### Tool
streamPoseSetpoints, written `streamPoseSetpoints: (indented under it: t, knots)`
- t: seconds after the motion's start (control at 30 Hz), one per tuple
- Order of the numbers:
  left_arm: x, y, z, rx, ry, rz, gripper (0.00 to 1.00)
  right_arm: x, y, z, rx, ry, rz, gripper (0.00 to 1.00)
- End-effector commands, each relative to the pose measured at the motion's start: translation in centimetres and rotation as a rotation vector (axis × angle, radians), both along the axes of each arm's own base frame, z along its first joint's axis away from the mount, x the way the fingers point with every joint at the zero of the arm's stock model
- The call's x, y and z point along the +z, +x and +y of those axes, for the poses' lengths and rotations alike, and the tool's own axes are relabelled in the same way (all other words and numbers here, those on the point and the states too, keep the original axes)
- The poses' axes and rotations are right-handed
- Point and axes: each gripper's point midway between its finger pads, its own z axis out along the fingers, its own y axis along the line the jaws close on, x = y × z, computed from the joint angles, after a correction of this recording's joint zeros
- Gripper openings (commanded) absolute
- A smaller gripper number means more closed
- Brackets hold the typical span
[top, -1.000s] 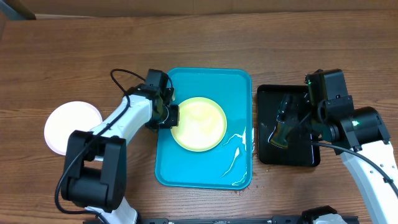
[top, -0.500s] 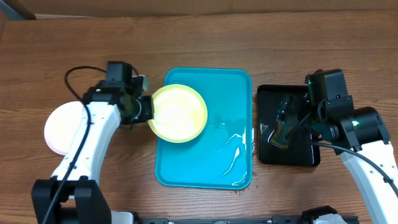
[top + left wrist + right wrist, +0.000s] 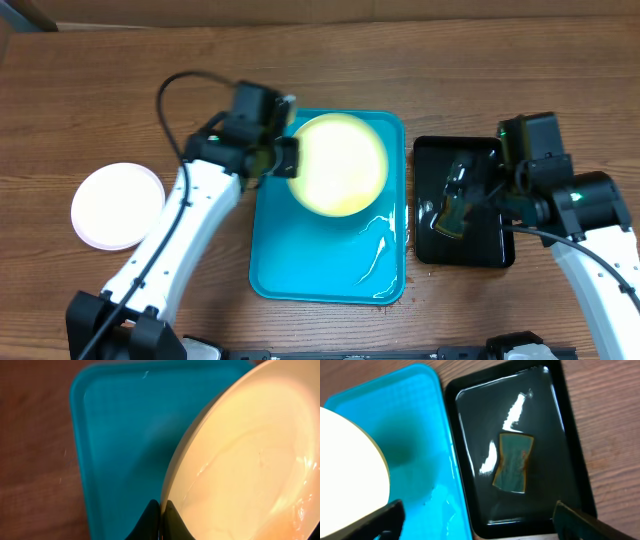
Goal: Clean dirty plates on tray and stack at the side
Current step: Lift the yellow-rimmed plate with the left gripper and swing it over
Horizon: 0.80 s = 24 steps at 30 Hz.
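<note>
My left gripper (image 3: 285, 158) is shut on the left rim of the pale yellow-green plate (image 3: 338, 163) and holds it tilted above the far half of the turquoise tray (image 3: 330, 270). In the left wrist view the closed fingertips (image 3: 161, 515) pinch the plate's edge (image 3: 250, 460) over the tray (image 3: 120, 435). The plate's face looks wet and shows no smear. A white plate (image 3: 117, 205) lies on the table at the far left. My right gripper (image 3: 470, 195) hangs open and empty over the black tray (image 3: 500, 255).
A green sponge (image 3: 513, 462) lies in the wet black tray (image 3: 470, 435), right of the turquoise tray (image 3: 415, 435). Water pools on the turquoise tray's near right part (image 3: 375, 245). Bare wood table surrounds both trays.
The left arm has lifted the yellow-green plate off the tray, swung it left, then carried it right and toward the far end of the tray. The right arm has not moved.
</note>
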Motion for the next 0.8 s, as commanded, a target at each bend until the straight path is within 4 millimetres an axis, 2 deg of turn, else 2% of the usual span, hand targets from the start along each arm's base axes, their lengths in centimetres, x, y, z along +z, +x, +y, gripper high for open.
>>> streamPoseSetpoints:
  t: [0.0, 0.1, 0.2, 0.27, 0.4, 0.63, 0.77]
  knots:
    - [4.5, 1.2, -4.0, 0.004, 0.005, -0.153, 0.04, 1.1, 0.5, -1.8, -0.091, 0.071, -0.022, 0.98]
    - [5.2, 1.6, -7.4, -0.027, 0.014, -0.213, 0.04, 1.1, 0.3, -3.5, -0.145, 0.144, -0.008, 0.98]
    - [4.2, 1.9, -11.2, -0.067, 0.061, -0.269, 0.04, 1.3, 0.1, -5.1, -0.182, 0.217, -0.008, 0.98]
    - [3.2, 2.0, -12.7, -0.073, 0.111, -0.300, 0.04, 1.4, 0.0, -5.6, -0.184, 0.248, -0.014, 0.97]
    - [3.0, 1.8, -14.2, -0.037, 0.263, -0.413, 0.04, 1.5, -0.3, -6.3, -0.198, 0.271, -0.010, 0.97]
    - [6.5, 0.0, -17.1, -0.052, 0.340, -0.569, 0.04, 1.5, -0.4, -6.3, -0.199, 0.271, -0.010, 0.98]
    - [8.0, -0.7, -17.4, -0.066, 0.434, -0.654, 0.04, 1.4, -0.4, -6.3, -0.199, 0.271, -0.009, 0.98]
